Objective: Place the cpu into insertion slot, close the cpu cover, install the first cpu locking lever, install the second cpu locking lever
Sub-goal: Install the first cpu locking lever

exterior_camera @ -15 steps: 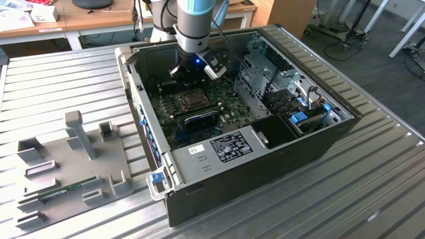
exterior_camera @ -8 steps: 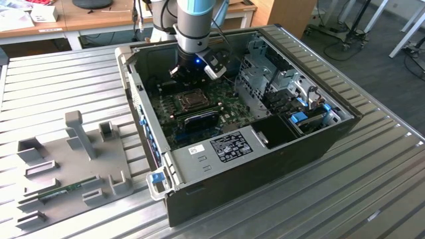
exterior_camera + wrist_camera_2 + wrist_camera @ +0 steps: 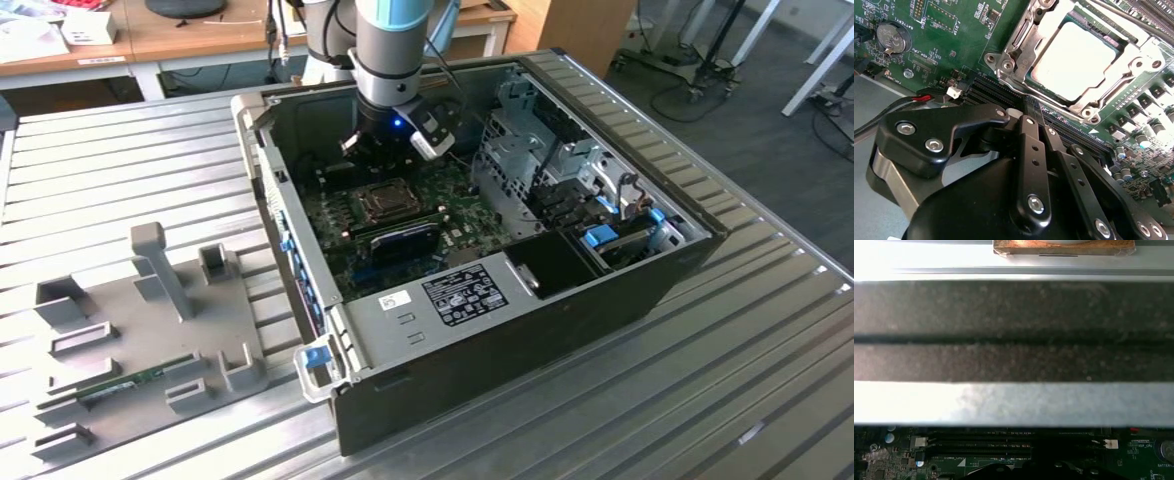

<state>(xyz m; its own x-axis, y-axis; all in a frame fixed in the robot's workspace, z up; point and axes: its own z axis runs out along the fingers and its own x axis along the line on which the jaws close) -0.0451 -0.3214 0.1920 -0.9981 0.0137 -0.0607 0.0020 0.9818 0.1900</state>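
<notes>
Claw (image 3: 1034,106) pinched narrow, beside cpu (image 3: 1074,55) seated under lowered cpu cover (image 3: 1018,47); board (image 3: 954,30) inside open computer case (image 3: 534,340).

Tool (image 3: 1032,108) between case wall (image 3: 271,185) and drive cage (image 3: 527,135); shut above cpu cover (image 3: 1019,41).

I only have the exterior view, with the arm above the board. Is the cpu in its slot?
Observer: Yes. In the second wrist view the cpu shows through the window of the cover.
Operator: Is the cover down?
Observer: It lies flat around the cpu.
Operator: And the gripper?
Observer: The gripper is shut, its tips close beside the cover's edge. I can't tell whether they touch it.
</notes>
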